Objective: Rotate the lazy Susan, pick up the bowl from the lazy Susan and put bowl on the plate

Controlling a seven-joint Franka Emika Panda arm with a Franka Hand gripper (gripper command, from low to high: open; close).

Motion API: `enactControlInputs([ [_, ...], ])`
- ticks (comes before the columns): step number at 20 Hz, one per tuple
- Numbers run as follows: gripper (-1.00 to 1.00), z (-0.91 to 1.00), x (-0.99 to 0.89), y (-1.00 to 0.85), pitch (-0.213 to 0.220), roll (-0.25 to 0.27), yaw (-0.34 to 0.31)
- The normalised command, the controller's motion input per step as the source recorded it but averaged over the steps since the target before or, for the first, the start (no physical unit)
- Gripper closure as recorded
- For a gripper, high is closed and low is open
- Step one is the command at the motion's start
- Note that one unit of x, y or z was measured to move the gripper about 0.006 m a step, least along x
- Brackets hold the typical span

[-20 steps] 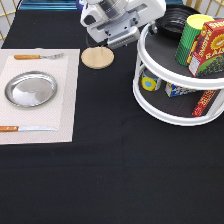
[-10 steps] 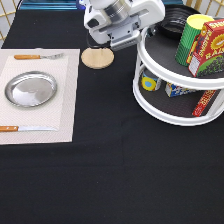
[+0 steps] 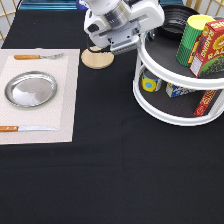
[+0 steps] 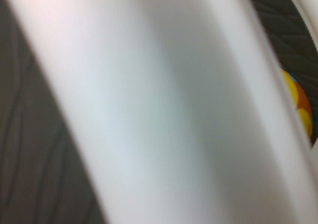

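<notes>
The black bowl sits at the back of the lazy Susan's top tier, at the exterior view's top right. My gripper hangs low at the left edge of that top tier, left of the bowl and apart from it. The wrist view is filled by the white rim of the lazy Susan. The silver plate lies empty on a pale placemat at the exterior view's left.
A wooden coaster lies just below the hand. A green-yellow can and a red box stand on the top tier. Small packs sit on the lower tier. A fork and a knife flank the plate.
The hand has shifted only slightly by the lazy Susan's left rim. The lazy Susan has turned slightly; nothing else has moved.
</notes>
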Motion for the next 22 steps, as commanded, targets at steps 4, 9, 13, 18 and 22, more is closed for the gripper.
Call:
enactControlInputs([
  [4, -1.0, 0.01, 0.79, -0.01, 0.0, -0.022, 0.116],
  [9, -1.0, 0.02, 0.8, -0.02, 0.0, -0.015, 0.119],
  [13, -1.0, 0.11, 0.81, -0.02, 0.001, -0.012, 0.116],
  [18, -1.0, 0.2, 0.79, -0.02, 0.001, -0.005, 0.117],
  [22, -1.0, 0.19, 0.69, -0.07, 0.0, 0.0, 0.118],
])
